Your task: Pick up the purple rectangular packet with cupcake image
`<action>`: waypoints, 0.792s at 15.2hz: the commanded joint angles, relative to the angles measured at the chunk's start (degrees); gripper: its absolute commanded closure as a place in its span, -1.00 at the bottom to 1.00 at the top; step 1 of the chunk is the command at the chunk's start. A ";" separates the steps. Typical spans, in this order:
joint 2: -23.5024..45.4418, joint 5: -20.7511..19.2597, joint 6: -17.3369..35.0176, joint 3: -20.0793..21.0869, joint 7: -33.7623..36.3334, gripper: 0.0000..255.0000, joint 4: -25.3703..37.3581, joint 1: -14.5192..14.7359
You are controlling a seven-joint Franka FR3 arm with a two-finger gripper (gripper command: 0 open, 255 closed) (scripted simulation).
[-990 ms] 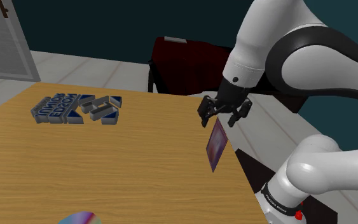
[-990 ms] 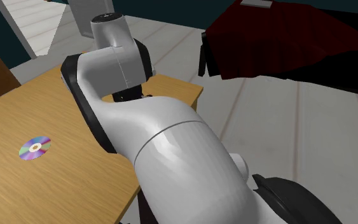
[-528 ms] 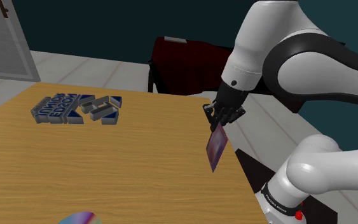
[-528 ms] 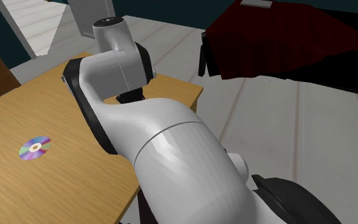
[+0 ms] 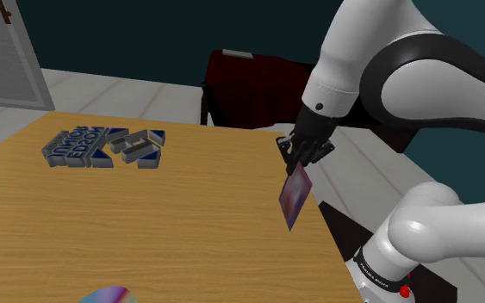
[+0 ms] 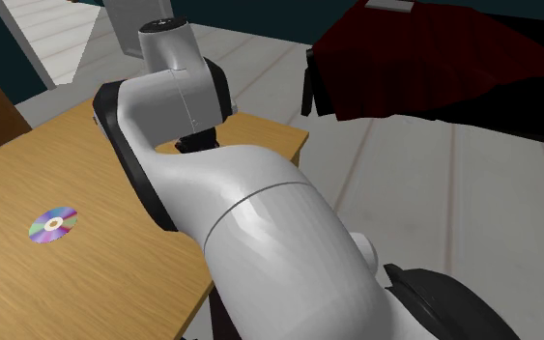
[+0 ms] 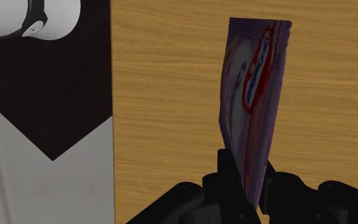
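Shoulder view: gripper [image 5: 305, 153] clamped on the top edge of the purple packet [image 5: 294, 196], which hangs tilted at the table [image 5: 146, 224] edge by the stand. Can't tell if its lower end is clear.
Second exterior view: arm [image 6: 250, 222] hides the grasp; disc [image 6: 53, 224] well apart.
Wrist view: jaws pinch just the packet's [image 7: 254, 102] end, a thin hold.
Lift: straight up, slow, no wrist twist.

Dark blue lettering stands on the grey boxes [image 5: 102, 146] at the far side of the worktop [image 5: 146, 224], and a red-and-white logo stands on the purple packet [image 7: 250, 114], but neither can be read.
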 commanded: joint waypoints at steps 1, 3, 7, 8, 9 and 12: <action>0.36 -0.43 -1.32 -0.38 0.10 1.00 1.69 -0.26; 0.68 -0.88 -2.65 -0.83 0.13 1.00 3.34 -0.50; 1.46 -1.72 -5.27 -1.66 0.21 1.00 6.72 -0.98; 1.68 -1.93 -5.92 -1.85 0.23 1.00 7.59 -1.10; 1.92 -2.13 -6.57 -2.04 0.26 1.00 8.47 -1.22; 2.68 -2.70 -8.49 -2.56 0.34 1.00 11.15 -1.57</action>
